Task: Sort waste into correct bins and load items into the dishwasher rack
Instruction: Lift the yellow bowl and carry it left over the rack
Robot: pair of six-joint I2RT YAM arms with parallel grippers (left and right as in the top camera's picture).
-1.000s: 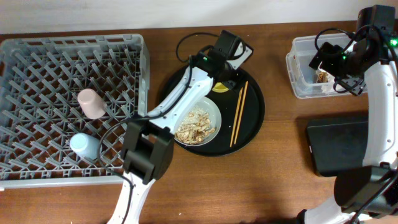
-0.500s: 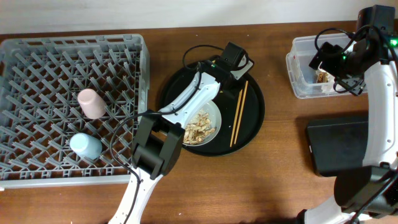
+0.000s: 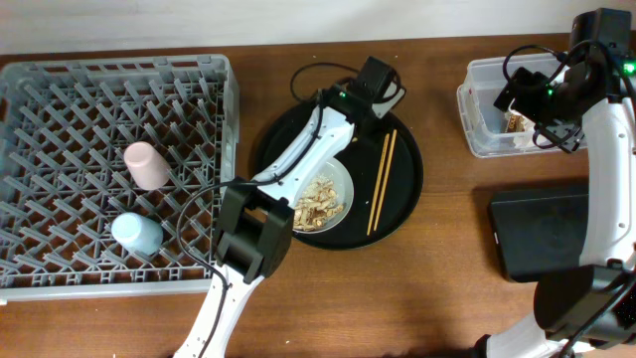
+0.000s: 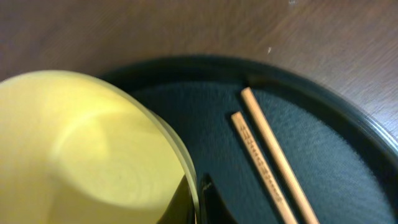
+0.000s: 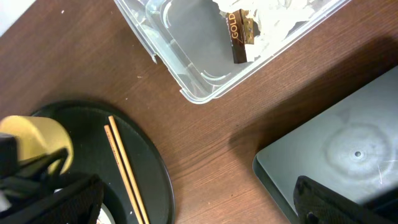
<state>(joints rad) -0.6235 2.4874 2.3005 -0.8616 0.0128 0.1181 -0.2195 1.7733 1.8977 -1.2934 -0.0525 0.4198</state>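
yellow bowl (image 4: 93,149) is the item in hand. it sits at the far edge of the round black tray (image 3: 402,204), just beside the far tips of the chopsticks (image 3: 382,179). left hand (image 4: 198,202) is clamped on the bowl's rim, and the left wrist view suggests one finger inside and one outside. bowl looks tilted there; can't tell if it's off the tray.

step, as i read it: loading the rack (image 3: 60,89). pink cup (image 3: 145,164) and blue cup (image 3: 136,234) already lie near its middle. wrapper (image 5: 239,31) is in the clear tub (image 3: 477,139). dish (image 3: 345,179) holds rice and scraps (image 3: 313,204), not yet emptied. chopsticks not yet loaded.

right hand (image 3: 524,104) hangs above the clear tub, jaws apart, nothing in them, well apart from the left arm's route. black rectangular tray (image 3: 542,234) sits on the desk (image 3: 447,298) near it.

next move calls for:
- lift straight up to clear the tray lip and the dish
- carry left over the desk to the rack
- pick a free spot between pegs, away from both cups
- set it down, then let go

risk: a thin rim pinch lets the bowl pivot or slip in transit, so go slow.
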